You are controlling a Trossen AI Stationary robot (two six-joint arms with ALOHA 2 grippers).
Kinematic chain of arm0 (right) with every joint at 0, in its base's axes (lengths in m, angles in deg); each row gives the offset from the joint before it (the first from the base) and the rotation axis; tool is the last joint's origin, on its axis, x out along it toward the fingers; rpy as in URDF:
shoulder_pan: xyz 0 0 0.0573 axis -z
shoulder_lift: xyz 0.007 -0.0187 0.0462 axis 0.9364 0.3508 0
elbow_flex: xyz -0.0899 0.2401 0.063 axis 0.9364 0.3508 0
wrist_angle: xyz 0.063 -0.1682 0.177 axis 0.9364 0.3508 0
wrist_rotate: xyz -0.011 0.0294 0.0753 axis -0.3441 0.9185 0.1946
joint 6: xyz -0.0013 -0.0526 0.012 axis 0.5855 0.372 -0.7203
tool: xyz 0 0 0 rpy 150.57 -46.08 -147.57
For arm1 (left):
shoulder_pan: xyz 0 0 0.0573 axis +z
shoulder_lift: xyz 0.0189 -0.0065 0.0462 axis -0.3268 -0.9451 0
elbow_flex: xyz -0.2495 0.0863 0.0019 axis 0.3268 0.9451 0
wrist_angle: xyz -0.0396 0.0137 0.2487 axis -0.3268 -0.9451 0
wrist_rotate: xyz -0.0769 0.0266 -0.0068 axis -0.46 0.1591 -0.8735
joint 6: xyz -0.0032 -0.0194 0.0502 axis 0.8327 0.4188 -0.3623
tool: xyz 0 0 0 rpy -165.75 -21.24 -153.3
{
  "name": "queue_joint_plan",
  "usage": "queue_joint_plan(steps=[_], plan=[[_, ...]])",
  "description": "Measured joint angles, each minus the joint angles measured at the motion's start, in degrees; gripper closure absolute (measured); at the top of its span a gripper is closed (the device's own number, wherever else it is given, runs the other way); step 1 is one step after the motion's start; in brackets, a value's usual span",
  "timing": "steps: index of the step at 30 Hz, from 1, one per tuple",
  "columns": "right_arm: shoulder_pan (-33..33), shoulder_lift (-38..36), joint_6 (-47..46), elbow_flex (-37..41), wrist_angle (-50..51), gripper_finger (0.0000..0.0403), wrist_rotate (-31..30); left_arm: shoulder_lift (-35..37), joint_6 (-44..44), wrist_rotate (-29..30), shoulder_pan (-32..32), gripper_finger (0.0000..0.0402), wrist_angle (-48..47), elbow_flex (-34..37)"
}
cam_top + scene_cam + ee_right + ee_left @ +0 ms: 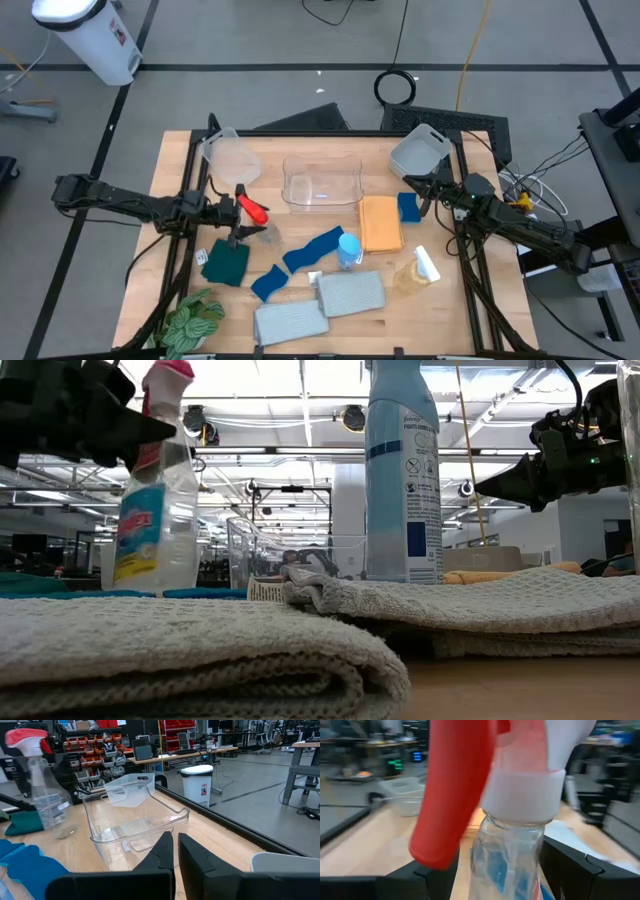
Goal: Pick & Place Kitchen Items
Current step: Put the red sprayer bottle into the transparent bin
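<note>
In the low view, two grey folded towels lie nearest, behind them the Windex-labelled red-trigger bottle gripped upright by the left gripper, while the right gripper hovers closed, empty, to the right of the clear tub.

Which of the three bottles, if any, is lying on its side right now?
None. The white-trigger bottle stands upright on the table near the right arm. The red-trigger bottle and blue-capped bottle stand upright.
</note>
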Motion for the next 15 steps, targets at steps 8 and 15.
queue_joint_plan(steps=[8, 15], plan=[[0.0, 0.0, 0.0, 0.0, 0.0, 0.0399, 0.0, 0.0, 1.3, 11.0, 0.0, 0.0135, -0.1, 0.0], [0.0, 0.0, 0.0, 0.0, 0.0, 0.0399, 0.0, 0.0, 1.2, 20.5, 0.0, 0.0135, -0.1, 0.0]])
